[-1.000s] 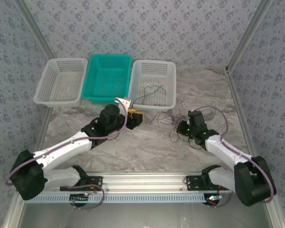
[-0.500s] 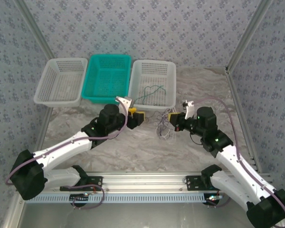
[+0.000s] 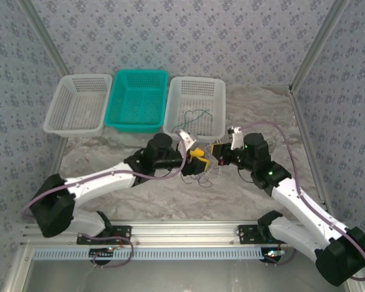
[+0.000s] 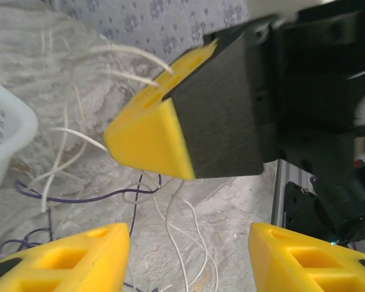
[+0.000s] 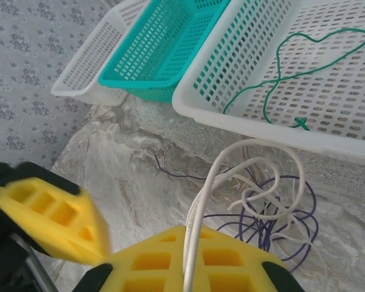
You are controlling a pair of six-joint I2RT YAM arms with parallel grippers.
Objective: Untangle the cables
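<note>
Three baskets along the back of the desk (image 3: 182, 204): white basket (image 3: 76, 104) on the left, teal basket (image 3: 138, 100) in the middle, second white basket (image 3: 198, 103) on the right, with one green cable (image 5: 280, 67) lying loose inside, apart from the rest. Just in front of that last basket, on the bare marble, a knot of white cable (image 5: 258, 173) and purple cable (image 5: 307, 225), loops crossing every way.

Likely trouble from here: pulling the white strand away with purple loops lying across it, so tightening the knot rather than loosening it, or dragging the whole bunch along. Also a risk of the two pincers knocking together, given the closeness of both over the same small patch. Easy, too, for so thin a strand to slip out of the grip.

Left pincer (image 4: 188, 246): spread wide, gripping nothing, hanging just above the strands and close beside the other's fingertip. Right pincer (image 5: 188, 243): clenched on the white cable, seen running down between its yellow pads (image 5: 146, 261).
</note>
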